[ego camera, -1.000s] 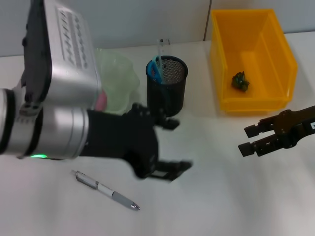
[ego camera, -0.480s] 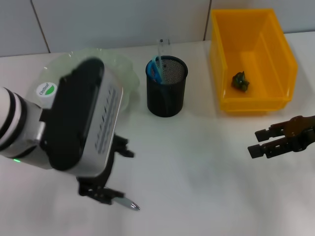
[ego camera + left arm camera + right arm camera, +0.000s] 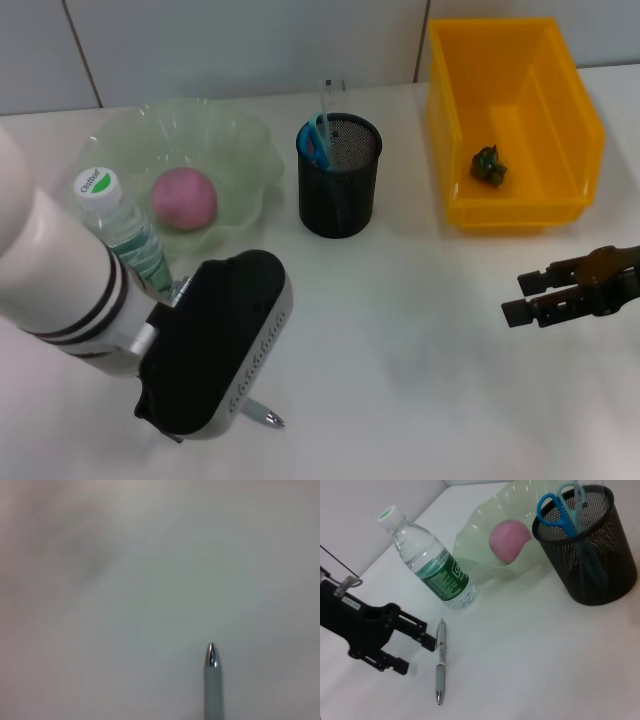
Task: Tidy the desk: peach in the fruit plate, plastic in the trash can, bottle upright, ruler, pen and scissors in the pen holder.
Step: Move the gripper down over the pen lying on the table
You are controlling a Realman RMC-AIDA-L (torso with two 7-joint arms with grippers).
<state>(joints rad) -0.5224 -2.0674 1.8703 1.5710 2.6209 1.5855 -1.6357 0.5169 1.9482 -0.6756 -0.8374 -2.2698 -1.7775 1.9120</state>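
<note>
Left gripper (image 3: 415,647) descended beside pen (image 3: 440,666), fingers apart.

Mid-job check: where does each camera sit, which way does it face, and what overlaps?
Head view: looks down on the desk; left arm covers pen, right end effector open.
Left wrist view: close above the desk, only the pen tip.
Right wrist view: faces bottle, pen holder, left end effector at the pen.
All share the pen.

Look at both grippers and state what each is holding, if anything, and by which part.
Nothing is held. The left gripper is open beside the pen, which lies flat on the table. The right gripper is open and empty.
</note>
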